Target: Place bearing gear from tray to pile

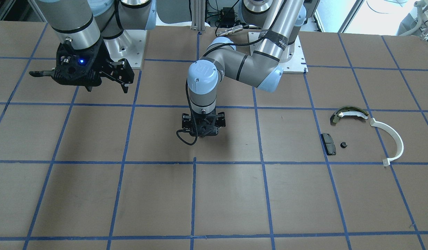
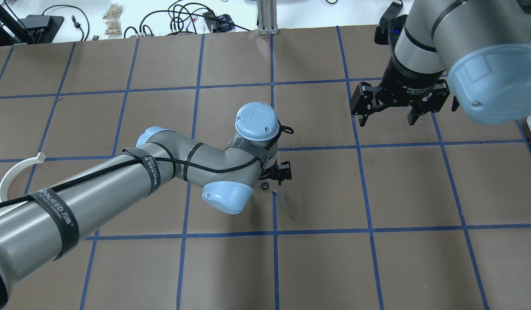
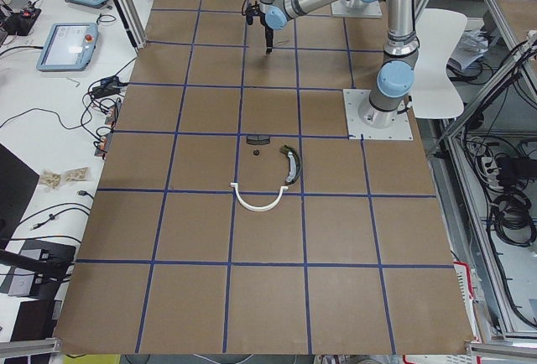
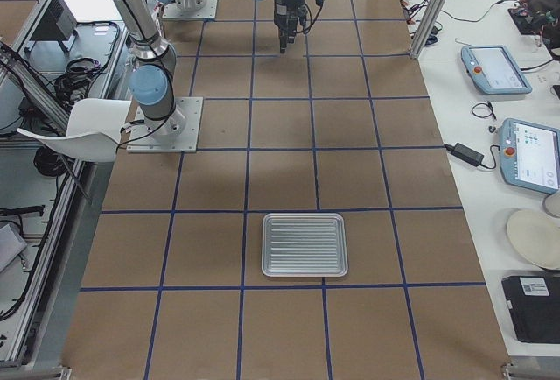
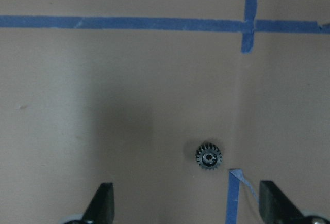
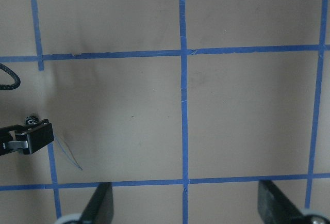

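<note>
one table (image 1: 96,198) | brown, blue tape grid (image 1: 193,198) | bearing gear (image 5: 209,157) lying flat

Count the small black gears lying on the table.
2. One gear lies below the open left end effector, beside a tape line. A second small round piece, probably a gear, sits next to the black pad. Others may be hidden.

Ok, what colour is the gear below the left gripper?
The gear is black with a lighter centre, clearest in the left wrist view.
</note>
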Available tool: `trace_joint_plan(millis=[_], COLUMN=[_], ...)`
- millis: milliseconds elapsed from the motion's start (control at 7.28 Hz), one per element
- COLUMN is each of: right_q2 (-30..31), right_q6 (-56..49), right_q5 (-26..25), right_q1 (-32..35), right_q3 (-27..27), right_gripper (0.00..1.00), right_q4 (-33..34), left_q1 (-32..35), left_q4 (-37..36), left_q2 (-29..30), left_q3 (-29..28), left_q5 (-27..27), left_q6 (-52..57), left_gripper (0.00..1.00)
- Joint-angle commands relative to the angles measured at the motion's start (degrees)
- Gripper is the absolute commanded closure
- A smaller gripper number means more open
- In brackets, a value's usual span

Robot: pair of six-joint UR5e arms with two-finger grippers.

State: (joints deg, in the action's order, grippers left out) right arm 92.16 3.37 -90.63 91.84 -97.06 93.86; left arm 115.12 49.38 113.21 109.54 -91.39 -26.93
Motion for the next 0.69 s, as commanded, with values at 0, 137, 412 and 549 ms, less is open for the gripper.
trace_joint_plan(millis=[0,137,412,549], right_q2=[0.57,0.66,0.66,0.74], right_q6=[-0.38,-0.29,-0.29,-0.20], right_q5=[-0.60,-0.25,0.19,0.19], right_q1=[-0.61,-0.61,-0.61,-0.61], right_q3=[0.29,0.64,0.56,0.47], right_gripper=[0.00,0.00,0.00,0.00], right_q4=[-0.08,-1.91,-2.54,-2.63], left_q1=[0.28,0.28,0.28,0.28], left_q4=[-0.78,-0.86,-0.95,-0.95], left_q2=[1.74,1.66,1.66,1.57], left_q3=[0.15,-0.03,-0.03,-0.03], left_q5=[-0.02,-0.11,-0.02,-0.02], left_q6=[0.39,0.91,0.83,0.74], left_gripper=[0.06,0.31,0.97,1.00])
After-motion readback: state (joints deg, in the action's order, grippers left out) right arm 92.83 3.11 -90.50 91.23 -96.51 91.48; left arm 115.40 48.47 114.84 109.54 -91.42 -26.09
